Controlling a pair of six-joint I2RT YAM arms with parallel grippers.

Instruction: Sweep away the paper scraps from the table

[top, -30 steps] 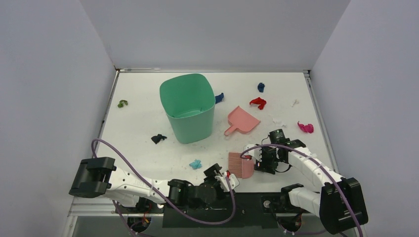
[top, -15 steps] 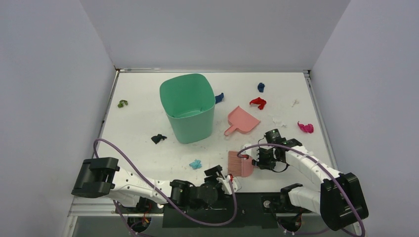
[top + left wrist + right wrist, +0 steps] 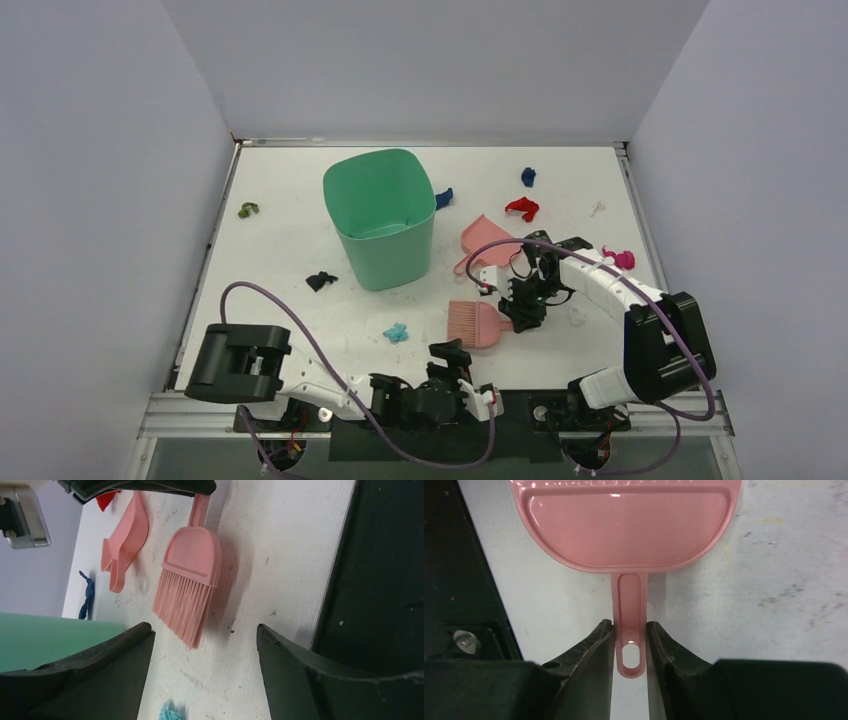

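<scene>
White table (image 3: 290,250) dotted with paper scraps (image 3: 521,208): red and dark blue far back on right, olive at far left, black and teal near green bin (image 3: 380,215). Right gripper (image 3: 630,627) clamped on pink brush (image 3: 475,324) handle, near pink dustpan (image 3: 490,243). Left gripper (image 3: 204,629) wide open, low at near edge, holding nothing

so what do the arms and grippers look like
The left arm and right arm have white links, bulky black joint housings and a looping purple cable each. The left gripper and right gripper have dark, matte, wedge-shaped fingers.
</scene>
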